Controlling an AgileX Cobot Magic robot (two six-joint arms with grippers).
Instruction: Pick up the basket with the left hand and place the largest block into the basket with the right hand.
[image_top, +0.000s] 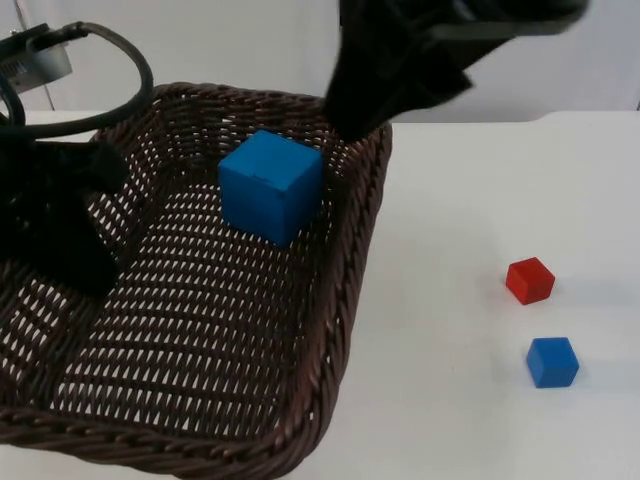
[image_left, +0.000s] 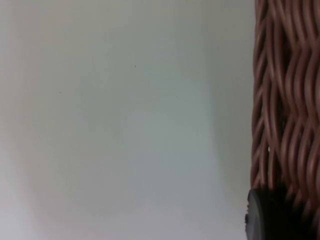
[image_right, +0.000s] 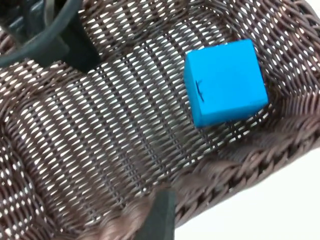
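- Your left hand (image_top: 70, 240) grips the basket (image_top: 350, 260) at its left wall, clamped on the wicker. In the left wrist view one black fingertip (image_left: 267, 215) lies against the outside of the weave. I judge that the grip is there to hold the basket up and keep its mouth open to the other arm.
- The large blue block (image_top: 270, 185) sits inside the basket, on the woven floor near the far right corner and just beside the right wall. The right wrist view shows it resting flat on one face, with nothing holding it.
- Your right hand (image_top: 375, 95) is above the basket's far right rim, clear of the block. You cannot tell from these pictures whether its fingers are apart or together, because in the top view it is one dark mass.
- Going by how things lie, the placing step looks done, and the spot near the right wall fits a drop made from the right arm's side.
- A small red block (image_top: 529, 279) and a small blue block (image_top: 552, 361) stand on the white surface (image_top: 460, 420), well apart from the basket, the red one farther back.
- The basket's near and left edges are cut off in the top view, so you cannot tell whether its base is off the surface.
- The left arm hides the exact point of grip on the wall.
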